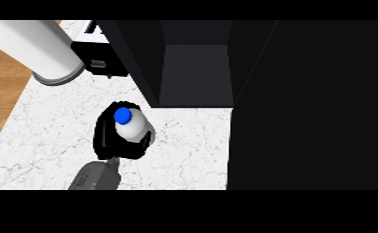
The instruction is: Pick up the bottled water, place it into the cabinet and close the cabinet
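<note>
I see the cabinet [221,67] filling the top and right of the head view: dark, door [303,107] swung open on the right, interior shelf visible between the side panels. The white marble counter [44,127] runs under it, with a strip of wood floor at far left. A big white cylinder [40,49] with a grey rim lies across the upper left corner, and a small black-and-white appliance [96,57] sits just beside it, against the cabinet's left wall. My one visible hand [118,144] comes up from the lower edge on a grey forearm, fingers curled round the bottle [131,127]. The bottle is upright in that grip, blue cap [122,115] facing the camera, just in front of the cabinet's opening and left of it.
</note>
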### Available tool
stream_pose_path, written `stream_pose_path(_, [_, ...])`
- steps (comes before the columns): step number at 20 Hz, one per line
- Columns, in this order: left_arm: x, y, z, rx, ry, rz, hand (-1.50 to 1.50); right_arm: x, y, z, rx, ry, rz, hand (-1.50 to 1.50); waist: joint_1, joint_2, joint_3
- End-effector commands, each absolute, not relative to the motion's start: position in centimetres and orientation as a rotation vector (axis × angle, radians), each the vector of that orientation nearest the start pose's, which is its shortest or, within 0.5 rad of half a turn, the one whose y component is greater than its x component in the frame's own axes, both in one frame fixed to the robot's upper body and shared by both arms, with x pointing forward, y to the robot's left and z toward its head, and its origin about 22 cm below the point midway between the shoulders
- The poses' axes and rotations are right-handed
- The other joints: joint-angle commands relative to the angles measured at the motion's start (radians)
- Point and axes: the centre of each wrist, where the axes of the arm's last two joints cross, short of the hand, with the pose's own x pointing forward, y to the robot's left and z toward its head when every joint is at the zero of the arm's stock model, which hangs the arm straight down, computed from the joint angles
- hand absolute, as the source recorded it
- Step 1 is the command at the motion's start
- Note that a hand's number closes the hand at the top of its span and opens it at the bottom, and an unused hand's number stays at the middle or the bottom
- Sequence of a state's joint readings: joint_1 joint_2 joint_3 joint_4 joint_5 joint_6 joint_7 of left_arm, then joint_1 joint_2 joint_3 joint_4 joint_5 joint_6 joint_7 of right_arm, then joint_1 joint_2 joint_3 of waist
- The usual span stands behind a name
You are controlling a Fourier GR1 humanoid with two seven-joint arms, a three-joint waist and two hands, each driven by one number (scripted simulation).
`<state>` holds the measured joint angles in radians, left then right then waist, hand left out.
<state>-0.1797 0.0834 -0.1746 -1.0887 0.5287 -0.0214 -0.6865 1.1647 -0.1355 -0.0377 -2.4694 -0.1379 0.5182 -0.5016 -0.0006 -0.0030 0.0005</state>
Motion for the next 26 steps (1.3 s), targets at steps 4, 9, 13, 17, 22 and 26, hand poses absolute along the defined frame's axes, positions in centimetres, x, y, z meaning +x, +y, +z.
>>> stream_pose_path(4, [26.3,14.0,-1.9,-0.451,-1.905,0.228,1.5,0.7,-28.3,13.3,0.119,-1.911,0.212,-1.5,0.007,0.0,0.0])
stream_pose_path(9, [27.3,11.1,4.2,-0.473,-1.882,0.156,1.5,0.6,-27.5,13.1,0.12,-1.901,0.204,-1.5,0.0,-0.001,0.0])
stream_pose_path(13, [24.6,8.7,4.8,-0.465,-1.866,0.141,1.5,0.5,-28.2,11.9,0.149,-1.918,0.204,-1.5,-0.012,-0.003,0.0])
stream_pose_path(17, [26.1,5.9,8.3,-0.434,-1.858,0.103,1.5,1.1,-28.4,13.4,0.144,-1.916,0.208,-1.5,-0.013,0.002,0.0])
stream_pose_path(22, [28.7,4.0,10.4,-0.31,-1.924,0.146,1.5,1.2,-27.9,12.9,0.126,-1.919,0.205,-1.5,-0.032,0.004,-0.001])
stream_pose_path(26, [29.6,2.8,11.6,-0.261,-1.929,0.144,1.5,1.4,-28.0,13.7,0.127,-1.911,0.214,-1.5,-0.023,0.005,-0.001])
